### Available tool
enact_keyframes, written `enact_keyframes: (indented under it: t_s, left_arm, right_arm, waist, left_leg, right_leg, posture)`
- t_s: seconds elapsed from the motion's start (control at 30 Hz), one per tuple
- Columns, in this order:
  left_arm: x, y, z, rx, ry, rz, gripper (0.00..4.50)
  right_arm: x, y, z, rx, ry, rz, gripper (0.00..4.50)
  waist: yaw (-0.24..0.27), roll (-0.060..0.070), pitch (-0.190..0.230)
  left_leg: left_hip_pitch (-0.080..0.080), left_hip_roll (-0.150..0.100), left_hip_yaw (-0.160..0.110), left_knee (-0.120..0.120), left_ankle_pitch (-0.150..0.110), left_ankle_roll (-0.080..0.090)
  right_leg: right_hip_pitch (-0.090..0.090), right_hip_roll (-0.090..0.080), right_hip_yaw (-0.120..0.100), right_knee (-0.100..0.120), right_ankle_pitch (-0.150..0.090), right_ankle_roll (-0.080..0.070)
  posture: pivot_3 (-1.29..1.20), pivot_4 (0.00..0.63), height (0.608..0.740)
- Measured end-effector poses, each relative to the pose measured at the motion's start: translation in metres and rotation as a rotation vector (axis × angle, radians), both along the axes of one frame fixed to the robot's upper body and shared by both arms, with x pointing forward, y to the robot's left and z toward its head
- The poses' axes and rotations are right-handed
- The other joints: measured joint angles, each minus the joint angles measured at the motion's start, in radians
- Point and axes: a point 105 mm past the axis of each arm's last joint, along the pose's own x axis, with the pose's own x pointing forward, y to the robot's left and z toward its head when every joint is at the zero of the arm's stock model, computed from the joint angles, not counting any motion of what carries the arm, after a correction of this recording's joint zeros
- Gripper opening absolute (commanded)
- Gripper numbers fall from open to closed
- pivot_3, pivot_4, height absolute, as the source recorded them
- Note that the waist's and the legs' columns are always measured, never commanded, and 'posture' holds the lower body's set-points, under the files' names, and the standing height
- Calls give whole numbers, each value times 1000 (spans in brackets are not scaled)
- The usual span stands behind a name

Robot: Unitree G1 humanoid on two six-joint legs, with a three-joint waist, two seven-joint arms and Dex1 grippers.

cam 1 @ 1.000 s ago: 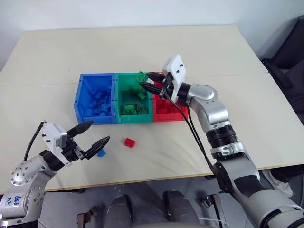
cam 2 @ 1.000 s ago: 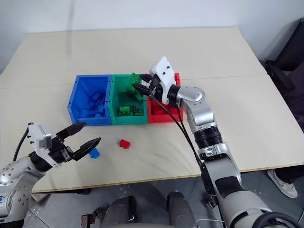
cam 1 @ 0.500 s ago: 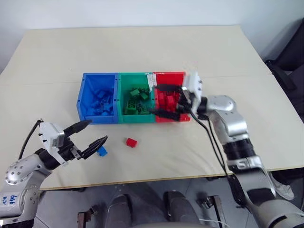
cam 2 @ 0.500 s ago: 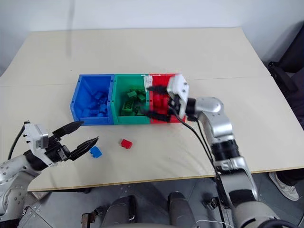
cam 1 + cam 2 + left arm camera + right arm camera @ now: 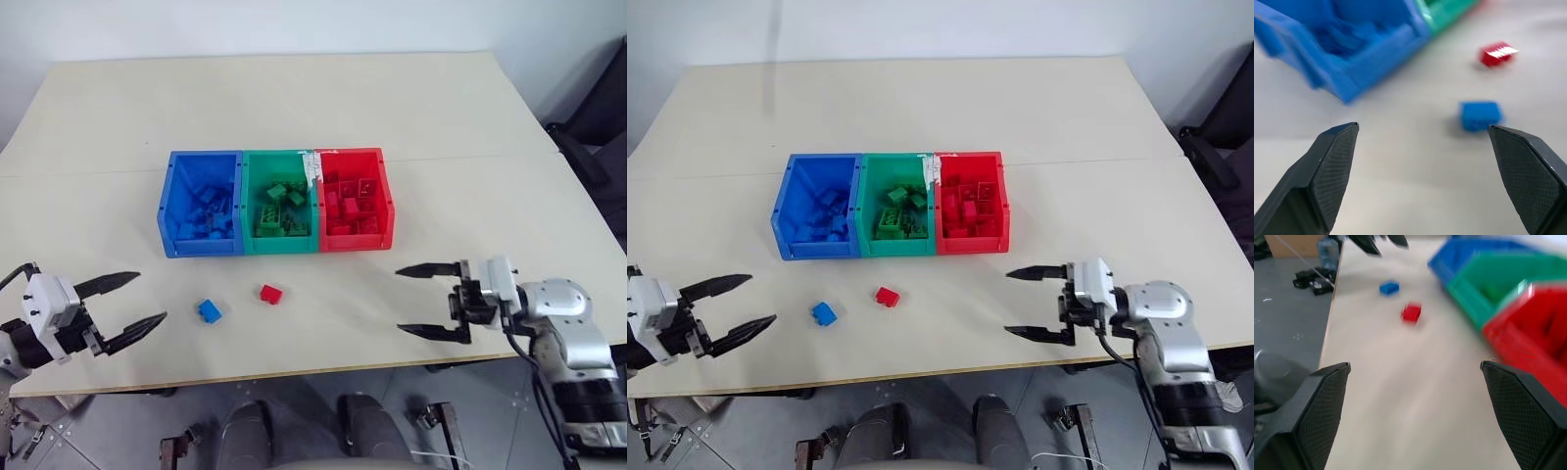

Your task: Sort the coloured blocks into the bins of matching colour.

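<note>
- Now two blocks lie loose on the surface (image 5: pixel 470 117), in front of the bins (image 5: pixel 277 202): a blue block (image 5: pixel 208 311) and a red block (image 5: pixel 269 293).
- Left pincer (image 5: pixel 127 307) is spread wide and empty; the blue block lies beside it, toward the robot's right, so this arm is probably the nearer one.
- Right pincer (image 5: pixel 423 302) is also released, holding nothing, farther from the red block.
- White tape (image 5: pixel 313 170) shows no readable writing.

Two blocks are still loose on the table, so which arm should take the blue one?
Probably left: the open left gripper sits nearest the blue block; the open right gripper lies beyond the red block.
</note>
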Motion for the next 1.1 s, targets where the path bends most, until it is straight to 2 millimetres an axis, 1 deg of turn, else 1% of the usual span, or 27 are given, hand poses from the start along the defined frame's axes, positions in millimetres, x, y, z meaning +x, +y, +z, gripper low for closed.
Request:
enact_keyframes:
  t_s: [0.03,0.07,0.17,0.23,0.27,0.37,0.43,0.53,0.67,0.73,0.83,0.93,1.1]
  left_arm:
    - [-3,-6,-3,29,32,-48,4500]
    - [0,-16,-2,38,13,-90,4500]
    - [19,-47,13,-1,-100,-173,4500]
    - [29,-67,20,-13,-120,-239,4500]
    - [34,-74,22,-10,-129,-255,4500]
    - [49,-99,23,68,-139,-317,4500]
    - [54,-113,24,121,-152,-382,4500]
    - [62,-126,19,214,-141,-467,4500]
    - [72,-137,10,260,-101,-534,4500]
    - [76,-139,6,276,-78,-543,4500]
    - [82,-140,-6,291,-44,-551,4500]
    - [83,-146,-14,288,-25,-574,3942]
    - [88,-145,-18,312,-36,-575,2508]
  right_arm:
    - [-2,-1,0,-6,-7,0,4455]
    - [-3,-3,-2,-7,-3,-6,4455]
    - [-4,-1,-4,-7,2,-13,4455]
    - [-5,-1,-2,-7,-8,-20,4455]
    - [-5,-1,-2,-7,-8,-23,4455]
    - [-3,-2,-1,-5,-10,-51,4455]
    - [-3,-4,3,-5,-16,-79,4455]
    - [-6,-8,3,-18,-9,-106,4455]
    - [-14,-7,-1,-29,39,-117,4455]
    - [-17,-6,0,-31,42,-120,4455]
    - [-19,-3,3,-30,36,-133,4455]
    - [-21,-4,5,-29,27,-154,4500]
    - [-24,-2,6,-21,31,-168,4500]
  waist:
    - [-1,1,0]
    - [-1,2,1]
    - [12,3,1]
    - [20,3,1]
    - [22,3,1]
    - [25,3,1]
    - [27,3,1]
    - [28,3,1]
    - [32,3,1]
    - [32,3,1]
    - [35,3,1]
    - [46,3,1]
    - [50,3,1]
  left_leg:
    - [1,0,0,0,0,0]
    - [2,-1,2,0,0,0]
    - [2,-1,1,1,1,1]
    - [2,-1,1,2,1,1]
    - [2,-1,1,2,1,1]
    - [1,-1,1,4,1,1]
    - [1,-1,2,4,1,1]
    - [2,-1,2,4,0,0]
    - [1,0,2,5,0,0]
    - [2,0,2,6,0,0]
    - [2,0,2,8,0,0]
    - [1,1,1,13,-1,1]
    - [1,2,2,17,-3,2]
  right_leg:
    - [1,0,0,-1,0,0]
    - [2,-1,1,0,0,0]
    - [2,0,2,1,0,0]
    - [2,0,2,2,0,0]
    - [2,0,3,2,0,0]
    - [2,1,4,2,1,1]
    - [2,2,5,2,1,1]
    - [1,3,6,2,1,2]
    - [0,6,11,2,1,2]
    - [0,7,13,2,1,3]
    - [0,8,14,3,2,3]
    - [0,9,14,5,2,3]
    - [0,9,15,8,2,3]
  posture:
    - [0,150,740]
    - [0,150,740]
    - [0,150,740]
    - [0,150,740]
    - [0,150,740]
    - [0,150,740]
    - [0,150,740]
    - [0,150,740]
    - [0,150,740]
    - [0,150,740]
    - [0,150,740]
    - [0,150,740]
    - [0,150,740]
